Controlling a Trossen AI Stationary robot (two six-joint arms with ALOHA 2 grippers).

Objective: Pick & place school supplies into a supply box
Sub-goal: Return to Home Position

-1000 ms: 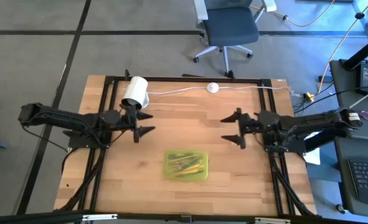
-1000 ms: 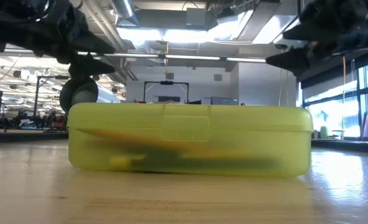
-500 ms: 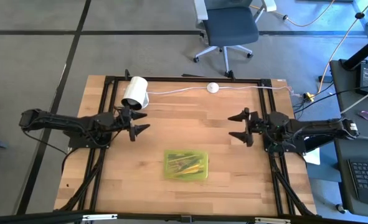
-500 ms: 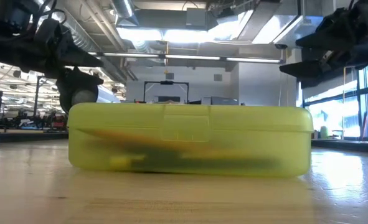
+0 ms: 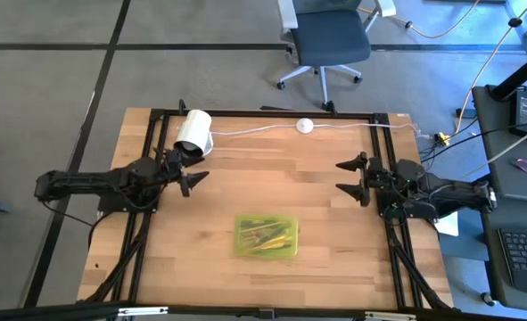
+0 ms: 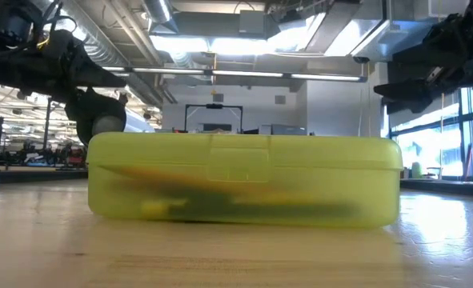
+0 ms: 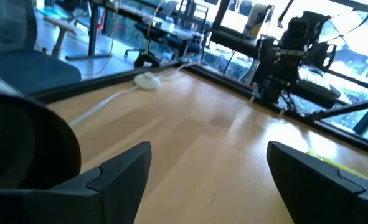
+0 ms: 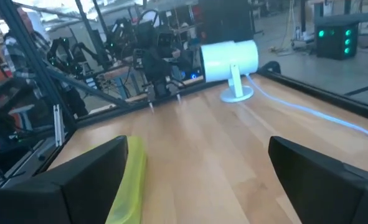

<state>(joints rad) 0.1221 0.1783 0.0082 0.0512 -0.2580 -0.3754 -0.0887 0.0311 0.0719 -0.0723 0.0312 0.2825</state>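
The supply box [image 5: 266, 236], translucent yellow-green with its lid down, rests flat on the wooden table near the front middle; it also shows in the low view [image 6: 244, 180]. Yellow and orange school supplies [image 5: 265, 235] lie inside it. My left gripper [image 5: 194, 169] hovers open over the table's left part, far-left of the box, with nothing between its fingers [image 7: 118, 171]. My right gripper [image 5: 341, 176] hovers open over the right part, far-right of the box, likewise with nothing between its fingers [image 8: 99, 165]. Both point level toward the table's middle.
A white cylinder [image 5: 193, 131] on a stand is at the far left corner, just behind my left gripper. A white round puck [image 5: 305, 126] on a cable lies at the far edge. Bare wood [image 5: 272, 178] stretches between the grippers. An office chair [image 5: 327, 40] stands beyond the table.
Both arms have drawn back from the middle: my left gripper toward the table's left edge, my right gripper toward the right edge, each sinking a little. Both stay open. The box has not moved.
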